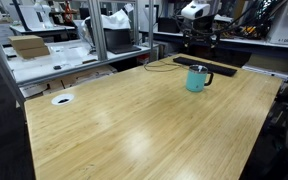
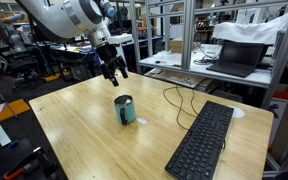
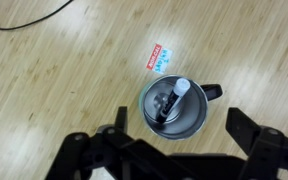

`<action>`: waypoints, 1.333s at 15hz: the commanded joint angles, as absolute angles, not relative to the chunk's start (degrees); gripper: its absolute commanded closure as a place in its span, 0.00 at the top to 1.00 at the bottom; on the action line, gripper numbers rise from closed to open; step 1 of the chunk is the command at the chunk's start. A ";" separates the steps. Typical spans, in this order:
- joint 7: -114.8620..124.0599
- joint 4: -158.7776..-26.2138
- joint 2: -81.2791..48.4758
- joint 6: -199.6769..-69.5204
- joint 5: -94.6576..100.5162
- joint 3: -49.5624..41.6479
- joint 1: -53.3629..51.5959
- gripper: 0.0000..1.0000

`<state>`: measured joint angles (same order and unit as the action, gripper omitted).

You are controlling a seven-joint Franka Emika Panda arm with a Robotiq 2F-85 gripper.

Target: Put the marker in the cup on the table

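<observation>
While the pincer (image 2: 115, 76) hangs above it, both jaws spread wide and gripping nothing, one teal cup (image 3: 174, 108) with a dark side handle stands upright on the light-wood table (image 2: 74, 125). One marker (image 3: 171, 100) leans inside the cup, dark-bodied, its whitish end up near the rim. One black keyboard (image 2: 199, 145) lies well apart; one small printed label (image 3: 158, 58) lies near the cup.
</observation>
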<state>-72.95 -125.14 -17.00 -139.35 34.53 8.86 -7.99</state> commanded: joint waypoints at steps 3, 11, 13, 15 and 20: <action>-73.08 -125.06 -16.97 -139.23 34.39 8.83 -8.09 1.00; -68.45 -125.92 -18.26 -143.70 34.05 8.23 -7.49 1.00; -66.46 -126.39 -18.84 -145.47 33.80 8.10 -7.26 1.00; -64.82 -126.91 -19.24 -146.74 33.93 7.83 -7.21 1.00; -62.79 -128.12 -20.76 -148.85 34.09 7.31 -6.51 0.77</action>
